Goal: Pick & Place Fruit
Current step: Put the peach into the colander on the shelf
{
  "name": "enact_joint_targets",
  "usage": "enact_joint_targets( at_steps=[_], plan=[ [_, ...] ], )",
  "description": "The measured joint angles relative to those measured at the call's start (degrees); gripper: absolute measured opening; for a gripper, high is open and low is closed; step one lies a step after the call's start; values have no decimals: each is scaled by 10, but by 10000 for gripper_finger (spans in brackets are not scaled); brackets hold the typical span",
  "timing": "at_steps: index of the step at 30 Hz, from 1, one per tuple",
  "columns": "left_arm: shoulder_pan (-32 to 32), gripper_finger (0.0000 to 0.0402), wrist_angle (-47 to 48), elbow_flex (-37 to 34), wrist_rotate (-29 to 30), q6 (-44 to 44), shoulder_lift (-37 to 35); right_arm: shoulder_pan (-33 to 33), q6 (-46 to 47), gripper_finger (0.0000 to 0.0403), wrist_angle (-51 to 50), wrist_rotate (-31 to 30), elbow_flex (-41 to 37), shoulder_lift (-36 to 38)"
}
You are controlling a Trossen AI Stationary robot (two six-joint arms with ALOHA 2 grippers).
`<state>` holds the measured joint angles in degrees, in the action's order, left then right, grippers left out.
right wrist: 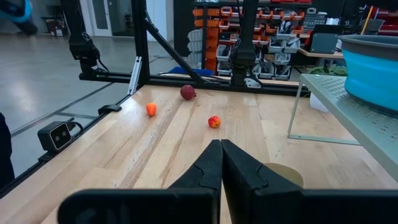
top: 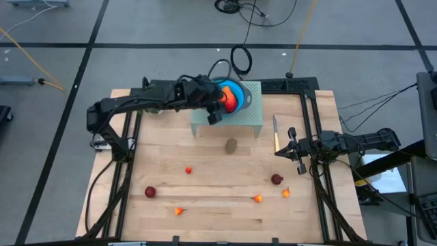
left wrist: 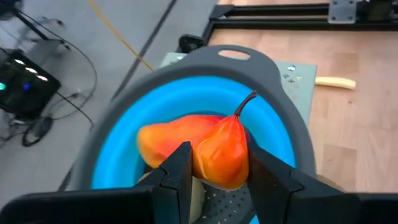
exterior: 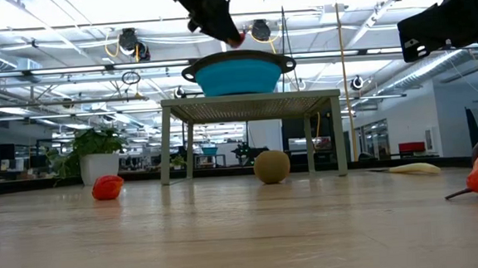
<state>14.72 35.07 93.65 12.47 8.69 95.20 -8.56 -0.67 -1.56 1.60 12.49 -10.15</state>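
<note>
The left gripper [left wrist: 214, 171] hung over the blue bowl [left wrist: 124, 134] on the small stand [top: 252, 121] at 12 o'clock on the table [top: 205, 212], its fingers pinching a small orange-red fruit [left wrist: 222, 152] with a stem. A larger orange piece [left wrist: 165, 138] already lay in the bowl just beneath it. The step in hand looked like the drop — the next move would call for spreading the fingers so the fruit falls inside the rim, then going back for the rest. A kiwi [top: 231, 145] sat just in front of the stand; 2 dark red fruits [top: 150, 192] and 4 tiny orange ones [top: 188, 170] lay scattered toward 6 o'clock. The right gripper [right wrist: 220, 163] waited at 3 o'clock, fingers pressed together — holding nothing.
</note>
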Motion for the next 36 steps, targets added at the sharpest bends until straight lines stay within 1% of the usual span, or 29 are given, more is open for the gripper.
enact_joint_targets(
  at_steps=[3,14,17,33,36],
  plan=[
    [6,118,6,0,-20,-1,10,0,0,0,0,0,0,0],
    [20,118,38,0,-26,-2,29,0,0,0,-1,0,0,0],
    [20,118,43,0,-38,-3,32,0,0,0,-2,0,0,0],
    [20,118,53,0,-40,-1,33,0,0,0,-2,0,0,0],
    [20,125,55,0,-40,2,33,0,0,0,-2,0,0,0]
  ],
)
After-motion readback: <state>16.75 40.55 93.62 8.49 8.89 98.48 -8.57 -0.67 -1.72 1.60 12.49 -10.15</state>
